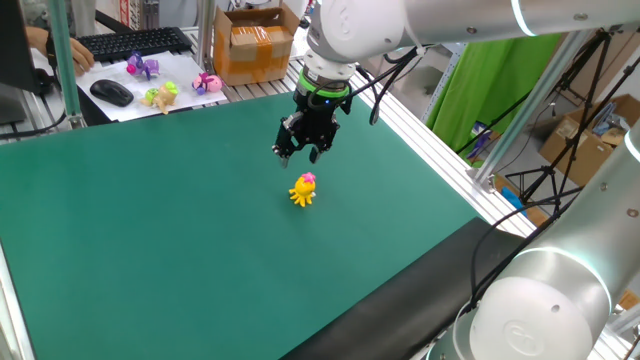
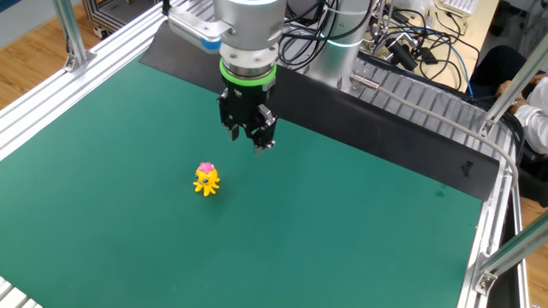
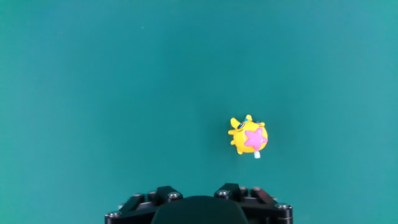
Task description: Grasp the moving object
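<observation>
A green mat [image 1: 180, 230] covers the table, framed by aluminium rails, with lab clutter behind it. In one fixed view the far left corner holds a white sheet with a black mouse [image 1: 111, 92], a keyboard [image 1: 130, 43], a purple octopus toy [image 1: 141, 67], a yellowish toy [image 1: 160, 96] and a pink-and-white octopus toy [image 1: 207, 83], with a cardboard box [image 1: 255, 45] just right of them; the other fixed view shows none of these, only cables and a metal rack along its far edge.

The yellow octopus toy [image 1: 303, 190] stands on the mat near its middle, legs splayed, pink top upward. The gripper [image 1: 297, 150] hangs above the mat, apart from the toy; in this view the toy sits just nearer and slightly right of it. From the other fixed view the toy [image 2: 205, 179] lies to the left of and nearer than the gripper [image 2: 251, 135]. The fingers point down and are spread apart.

The hand view reveals a pink star on the toy [image 3: 249, 137] and a small white tab at its lower edge; it sits right of centre, and just the gripper's black body [image 3: 199, 205] shows at the bottom edge.
</observation>
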You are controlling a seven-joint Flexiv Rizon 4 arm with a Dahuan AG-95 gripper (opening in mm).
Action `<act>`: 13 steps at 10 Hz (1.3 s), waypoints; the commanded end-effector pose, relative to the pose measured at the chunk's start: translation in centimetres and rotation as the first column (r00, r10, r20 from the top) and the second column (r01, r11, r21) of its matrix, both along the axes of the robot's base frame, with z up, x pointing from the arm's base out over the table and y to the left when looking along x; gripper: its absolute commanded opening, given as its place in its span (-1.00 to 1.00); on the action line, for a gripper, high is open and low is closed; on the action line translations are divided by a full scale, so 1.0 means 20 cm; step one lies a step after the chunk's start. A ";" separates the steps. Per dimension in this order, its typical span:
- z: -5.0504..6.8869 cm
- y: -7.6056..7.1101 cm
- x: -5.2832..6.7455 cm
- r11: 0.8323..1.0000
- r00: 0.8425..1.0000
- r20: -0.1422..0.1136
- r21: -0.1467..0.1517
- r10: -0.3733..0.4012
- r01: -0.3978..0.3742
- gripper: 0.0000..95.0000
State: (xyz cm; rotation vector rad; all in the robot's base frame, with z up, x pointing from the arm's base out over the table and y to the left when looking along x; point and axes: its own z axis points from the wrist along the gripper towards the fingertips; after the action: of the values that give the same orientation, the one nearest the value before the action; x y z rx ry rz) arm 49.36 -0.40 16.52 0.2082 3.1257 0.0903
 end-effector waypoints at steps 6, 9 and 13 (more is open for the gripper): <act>0.00 -0.09 0.10 0.982 0.984 -0.006 -0.068 0.177 -0.177 0.60; -0.02 -0.13 0.10 0.977 0.979 -0.002 -0.070 0.203 -0.203 0.60; -0.13 -0.21 0.13 0.966 0.969 0.014 -0.073 0.248 -0.246 0.60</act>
State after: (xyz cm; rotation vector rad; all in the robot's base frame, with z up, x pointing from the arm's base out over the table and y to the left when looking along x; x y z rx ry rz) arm 51.95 -4.58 13.89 -0.1819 3.1087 -0.0126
